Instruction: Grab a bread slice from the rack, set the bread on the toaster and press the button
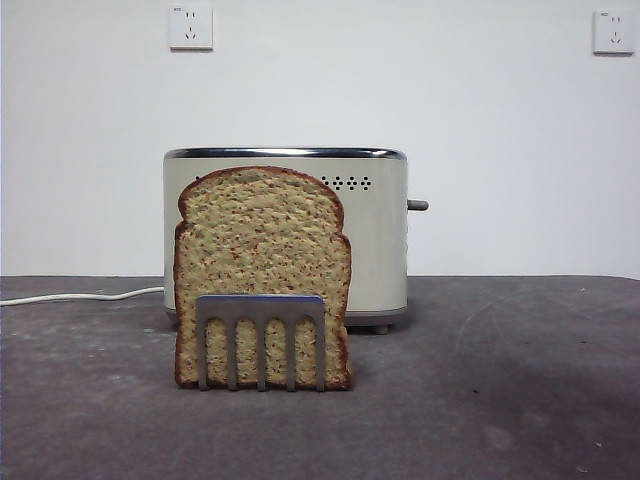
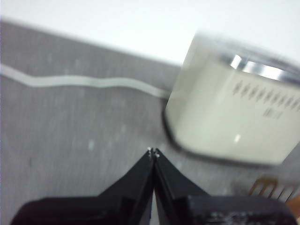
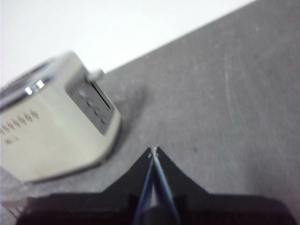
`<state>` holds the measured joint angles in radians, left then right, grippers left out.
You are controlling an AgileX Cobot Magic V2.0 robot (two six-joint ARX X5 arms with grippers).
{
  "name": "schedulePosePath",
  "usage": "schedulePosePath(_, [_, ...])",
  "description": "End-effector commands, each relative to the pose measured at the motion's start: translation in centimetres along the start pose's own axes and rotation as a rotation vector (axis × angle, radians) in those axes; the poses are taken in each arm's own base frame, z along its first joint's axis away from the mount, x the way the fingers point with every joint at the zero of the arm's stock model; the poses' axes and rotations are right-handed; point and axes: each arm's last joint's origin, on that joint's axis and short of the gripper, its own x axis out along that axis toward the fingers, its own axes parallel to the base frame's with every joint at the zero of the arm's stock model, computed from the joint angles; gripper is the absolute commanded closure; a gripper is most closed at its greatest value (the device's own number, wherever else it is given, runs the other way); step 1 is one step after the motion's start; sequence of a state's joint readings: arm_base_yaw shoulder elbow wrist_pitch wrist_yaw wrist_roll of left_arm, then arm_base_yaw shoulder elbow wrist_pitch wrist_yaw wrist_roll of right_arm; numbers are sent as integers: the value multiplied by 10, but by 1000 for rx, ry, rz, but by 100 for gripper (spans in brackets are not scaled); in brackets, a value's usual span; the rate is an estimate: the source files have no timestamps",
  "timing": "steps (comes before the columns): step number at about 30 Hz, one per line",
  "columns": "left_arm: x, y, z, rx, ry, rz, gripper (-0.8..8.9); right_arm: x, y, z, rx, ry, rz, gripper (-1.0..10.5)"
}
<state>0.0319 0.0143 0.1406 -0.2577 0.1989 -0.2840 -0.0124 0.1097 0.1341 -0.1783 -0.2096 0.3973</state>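
On the dark grey desk [image 1: 520, 400], near its front, a small silver rack [image 1: 261, 340] with upright prongs holds the slice of bread [image 1: 262, 250] standing on edge, its broad speckled face toward the front view. Just behind the slice stands the cream toaster [image 1: 380, 240], its chrome rim showing above the bread's domed top and its lever [image 1: 417, 205] poking out from one end. A row of small dark holes [image 1: 346, 183] marks the toaster's face; the small dark logo beneath them in the wrist views is too blurred to read. A white cord [image 1: 80, 296] trails from the toaster along the desk toward one side edge. Broad bare desk lies open on both sides of the rack and in front of it, and the desk's far edge meets a plain white wall with two wall sockets [image 1: 190, 27] high up. Neither arm shows in the front view. The left end effector [image 2: 153, 152] hangs over bare desk off the toaster's cord-side end, jaws pressed together and holding nothing. The right end effector [image 3: 153, 150] hangs over bare desk off the lever end, jaws likewise closed to a point and empty.
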Motion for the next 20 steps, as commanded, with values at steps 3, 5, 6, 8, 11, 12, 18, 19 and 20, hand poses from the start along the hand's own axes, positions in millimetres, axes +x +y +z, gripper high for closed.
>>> schedulePosePath(3, [-9, -11, 31, 1, -30, -20, 821, -1, 13, 30, -14, -20, 22, 959])
schedulePosePath(5, [-11, -15, 43, 6, -25, -25, 821, -2, 20, 44, -37, -15, 45, 959])
schedulePosePath(6, [-12, -18, 50, 6, -18, -31, 821, -2, 24, 53, -50, -6, 57, 959])
schedulePosePath(8, [-13, -23, 64, 30, 1, -65, 821, -4, 32, 69, -88, 21, 64, 959])
schedulePosePath(11, [-13, -30, 84, 60, 36, -100, 821, -5, 43, 91, -143, 79, 92, 959])
schedulePosePath(12, [-13, -32, 90, 72, 48, -113, 821, -6, 46, 97, -158, 99, 100, 959])
schedulePosePath(18, [-15, -48, 126, 119, 108, -241, 821, -13, 69, 137, -283, 226, 120, 958])
schedulePosePath(19, [-16, -51, 131, 126, 115, -256, 821, -14, 72, 143, -297, 246, 128, 958])
schedulePosePath(20, [-17, -54, 137, 138, 127, -279, 821, -15, 76, 148, -310, 270, 147, 959])
